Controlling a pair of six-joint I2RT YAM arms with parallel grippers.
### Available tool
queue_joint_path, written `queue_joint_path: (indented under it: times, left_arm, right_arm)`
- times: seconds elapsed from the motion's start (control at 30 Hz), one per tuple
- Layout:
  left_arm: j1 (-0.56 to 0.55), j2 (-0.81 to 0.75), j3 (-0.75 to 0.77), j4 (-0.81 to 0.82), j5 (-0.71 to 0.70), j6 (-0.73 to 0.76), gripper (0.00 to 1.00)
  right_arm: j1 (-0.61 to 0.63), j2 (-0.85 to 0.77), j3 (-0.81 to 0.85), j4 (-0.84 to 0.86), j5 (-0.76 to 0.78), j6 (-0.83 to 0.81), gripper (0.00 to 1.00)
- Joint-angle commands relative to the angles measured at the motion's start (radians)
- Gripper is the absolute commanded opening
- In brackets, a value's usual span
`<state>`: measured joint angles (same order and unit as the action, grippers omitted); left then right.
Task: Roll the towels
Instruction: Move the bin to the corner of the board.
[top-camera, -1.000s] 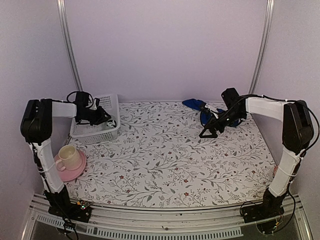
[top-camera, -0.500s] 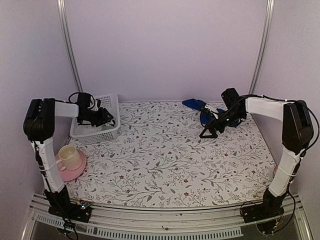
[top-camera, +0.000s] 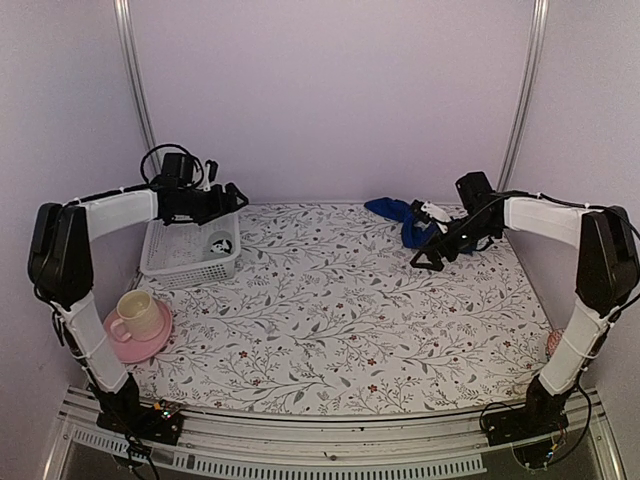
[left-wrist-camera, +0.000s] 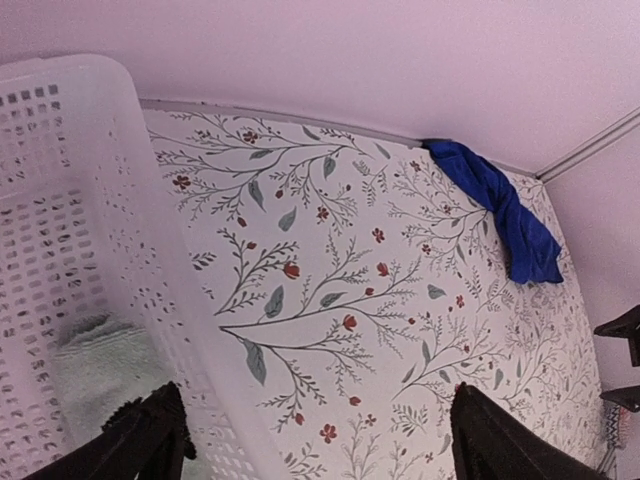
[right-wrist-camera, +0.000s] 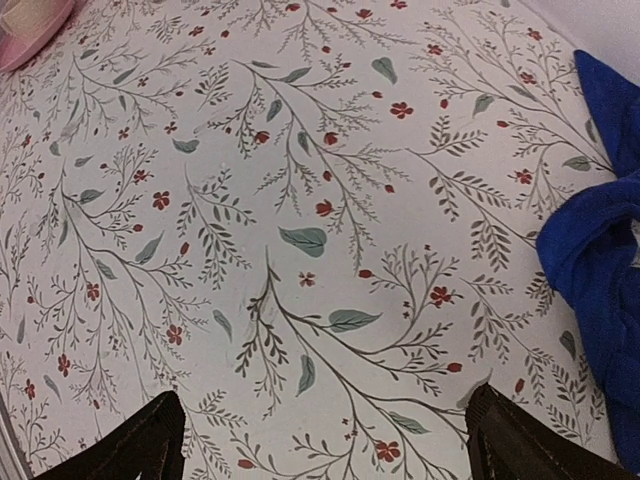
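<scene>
Limpness is to be expected in both pieces: light, soft cloth that sags and unrolls unless pinched at a corner or edge. The blue towel (top-camera: 400, 212) is seen crumpled at the far right of the table (top-camera: 330, 330), just beside the right gripper (top-camera: 428, 258), whose jaws are spread wide and empty. The green towel (left-wrist-camera: 100, 365) is seen inside the basket (top-camera: 190, 262), below the left gripper (left-wrist-camera: 315, 425), likewise spread wide with nothing held.

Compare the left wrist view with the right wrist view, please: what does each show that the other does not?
Only the left wrist view shows the white basket with the pale green towel lying in it. Only the right wrist view shows the edge of the pink saucer. Both show the blue towel and the floral table cover.
</scene>
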<state>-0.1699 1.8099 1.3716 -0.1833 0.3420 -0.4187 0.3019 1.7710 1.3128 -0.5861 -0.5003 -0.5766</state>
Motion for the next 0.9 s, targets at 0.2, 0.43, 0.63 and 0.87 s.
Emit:
queue_joint_path:
  times: [0.2, 0.43, 0.63, 0.87]
  left_arm:
    - [-0.199, 0.041, 0.017, -0.106, -0.103, 0.046, 0.97]
    - [-0.216, 0.084, -0.029, -0.101, -0.187, -0.005, 0.97]
    - [-0.206, 0.050, -0.116, -0.085, -0.265, -0.012, 0.97]
    - [-0.198, -0.023, -0.193, -0.091, -0.305, -0.018, 0.97]
  right_arm:
    - [-0.255, -0.017, 0.022, 0.084, -0.011, 0.096, 0.99]
    - [-0.254, 0.082, 0.127, 0.069, 0.118, 0.062, 0.99]
    - [-0.252, 0.191, 0.234, 0.033, 0.176, 0.012, 0.95]
    - [-0.253, 0.273, 0.312, 0.000, 0.192, -0.018, 0.88]
